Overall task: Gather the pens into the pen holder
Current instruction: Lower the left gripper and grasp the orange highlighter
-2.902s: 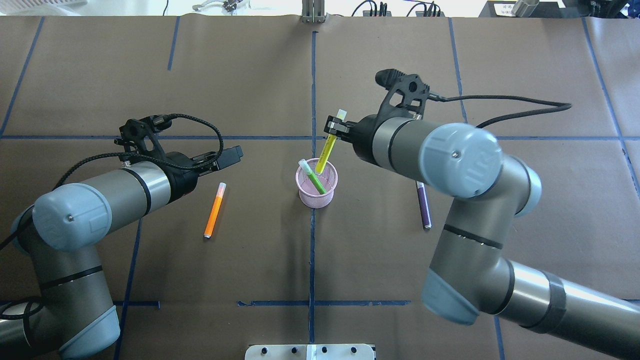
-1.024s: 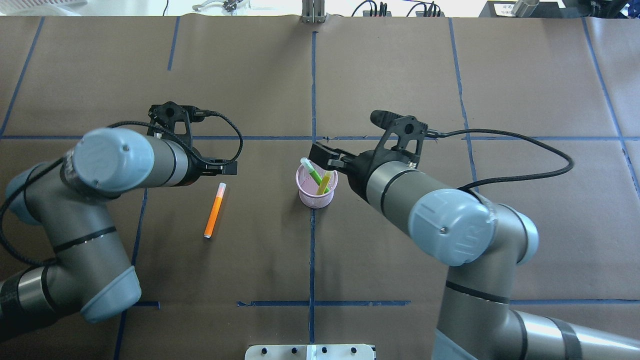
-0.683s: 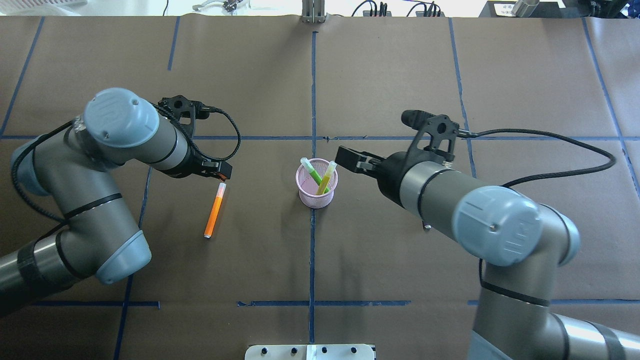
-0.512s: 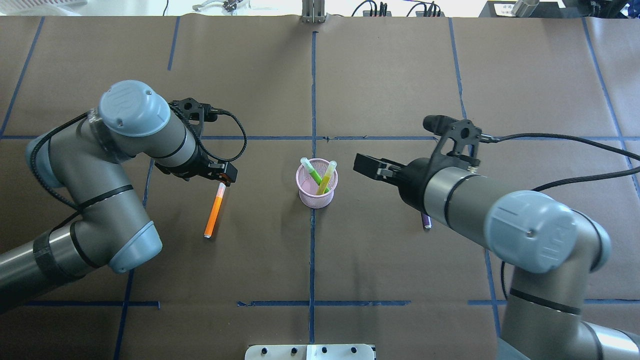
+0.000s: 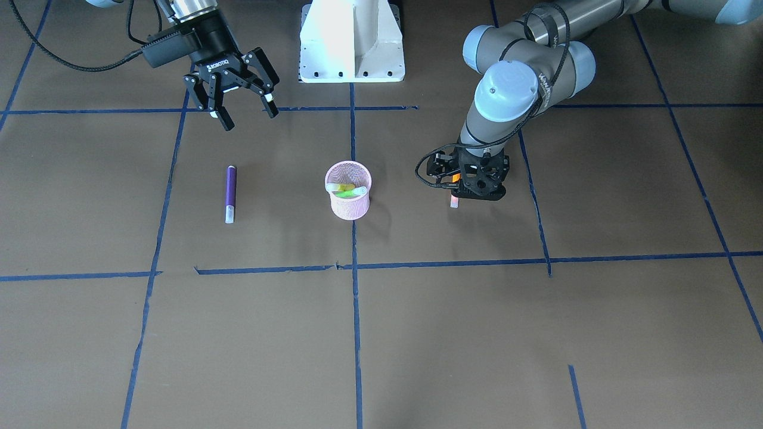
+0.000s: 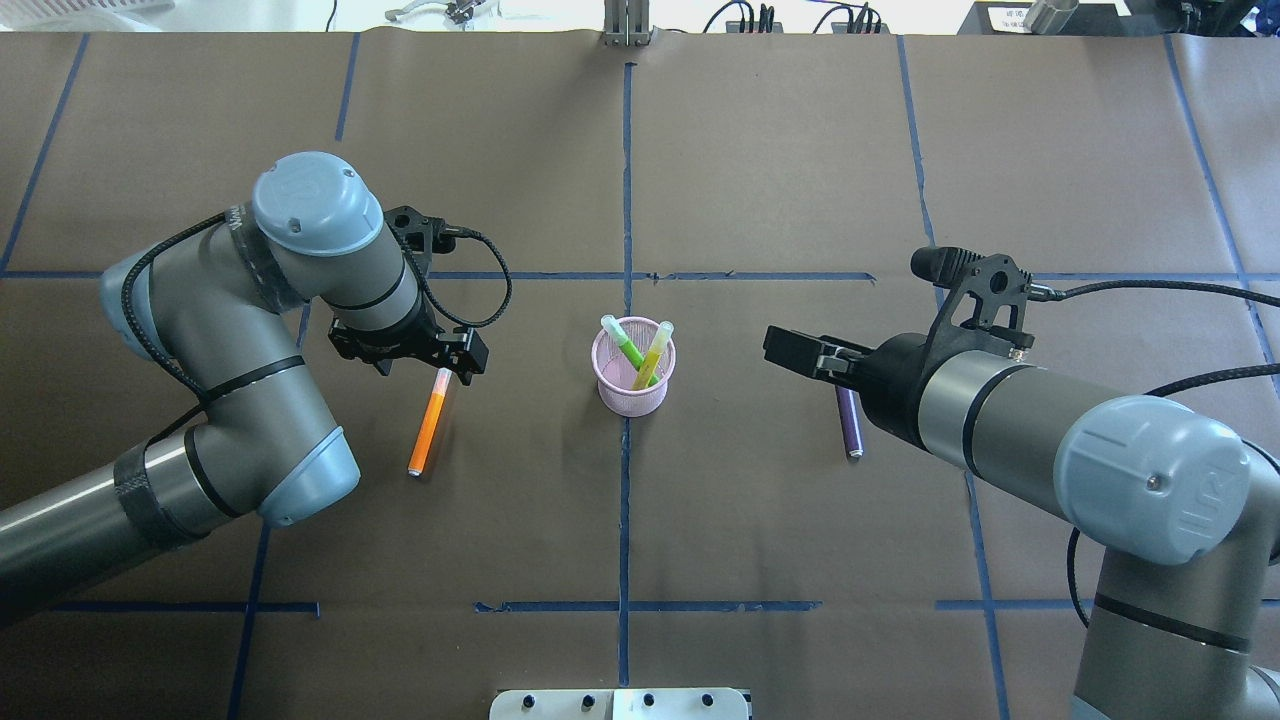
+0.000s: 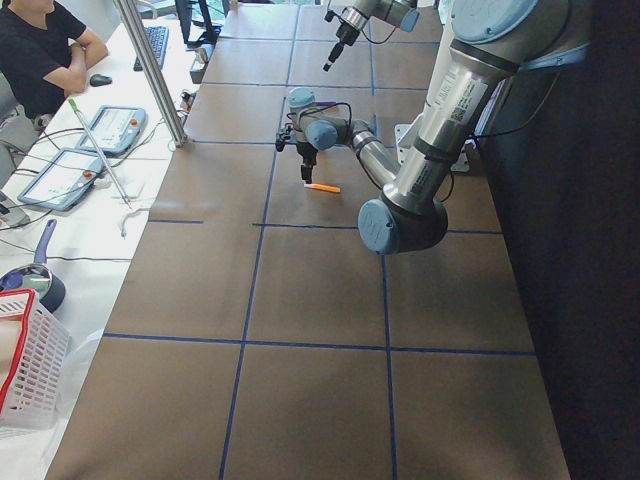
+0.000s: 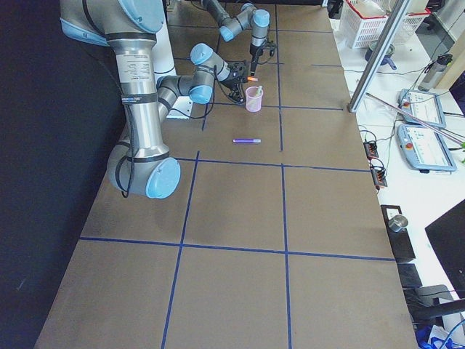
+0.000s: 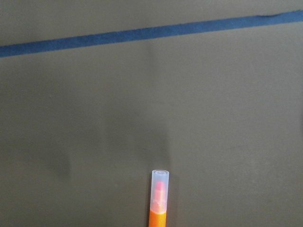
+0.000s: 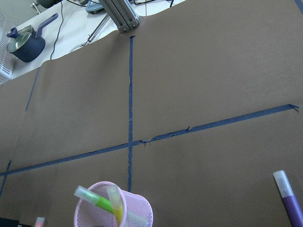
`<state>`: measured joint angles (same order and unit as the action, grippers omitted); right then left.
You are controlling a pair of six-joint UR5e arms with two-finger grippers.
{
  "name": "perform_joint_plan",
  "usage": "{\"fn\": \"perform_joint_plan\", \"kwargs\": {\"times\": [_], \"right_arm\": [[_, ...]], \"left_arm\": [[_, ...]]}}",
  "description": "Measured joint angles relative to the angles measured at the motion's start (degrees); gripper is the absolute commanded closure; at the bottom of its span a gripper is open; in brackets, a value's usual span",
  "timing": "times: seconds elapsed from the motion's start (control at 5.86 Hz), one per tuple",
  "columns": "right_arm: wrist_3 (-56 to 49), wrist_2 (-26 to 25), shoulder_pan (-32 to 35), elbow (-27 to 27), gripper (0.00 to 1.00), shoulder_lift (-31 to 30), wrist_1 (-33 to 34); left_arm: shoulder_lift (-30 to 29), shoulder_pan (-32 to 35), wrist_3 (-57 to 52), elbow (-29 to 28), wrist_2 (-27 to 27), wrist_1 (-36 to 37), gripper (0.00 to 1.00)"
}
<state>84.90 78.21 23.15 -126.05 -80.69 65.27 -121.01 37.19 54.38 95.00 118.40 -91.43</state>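
The pink mesh pen holder stands at the table's middle, with a green pen and a yellow pen leaning in it; it also shows in the front view. The orange pen lies flat to its left. My left gripper points down over that pen's cap end, jaws open and apart from it. The purple pen lies flat to the holder's right. My right gripper is open and empty, raised above the table near the purple pen.
A white base plate sits at the robot's edge of the table. Blue tape lines cross the brown table cover. A metal post stands at the far edge, with operators' desks beyond it.
My right gripper let the yellow pen go into the holder and drew back to the right. My left arm swung round and brought its gripper down over the orange pen's cap end.
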Motion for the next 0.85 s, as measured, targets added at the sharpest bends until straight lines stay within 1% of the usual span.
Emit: {"fn": "perform_joint_plan", "kwargs": {"times": [0.17, 0.34, 0.51, 0.68, 0.85], "right_arm": [[0.0, -0.1, 0.0, -0.1, 0.0, -0.6, 0.0], [0.0, -0.1, 0.0, -0.3, 0.0, -0.9, -0.1], [0.1, -0.3, -0.2, -0.3, 0.0, -1.0, -0.1], [0.2, -0.6, -0.2, -0.2, 0.0, -1.0, -0.1], [0.3, -0.6, -0.3, -0.1, 0.0, -0.9, -0.1]], "left_arm": [[-0.6, -0.2, -0.6, -1.2, 0.1, 0.0, 0.04], [-0.8, -0.4, -2.0, -2.2, 0.0, 0.0, 0.15], [-0.8, -0.6, -3.1, -2.9, -0.1, -0.1, 0.32], [-0.8, -0.8, -3.5, -3.8, -0.1, -0.4, 0.33], [-0.8, -0.9, -3.6, -4.6, -0.2, -0.7, 0.4]]}}
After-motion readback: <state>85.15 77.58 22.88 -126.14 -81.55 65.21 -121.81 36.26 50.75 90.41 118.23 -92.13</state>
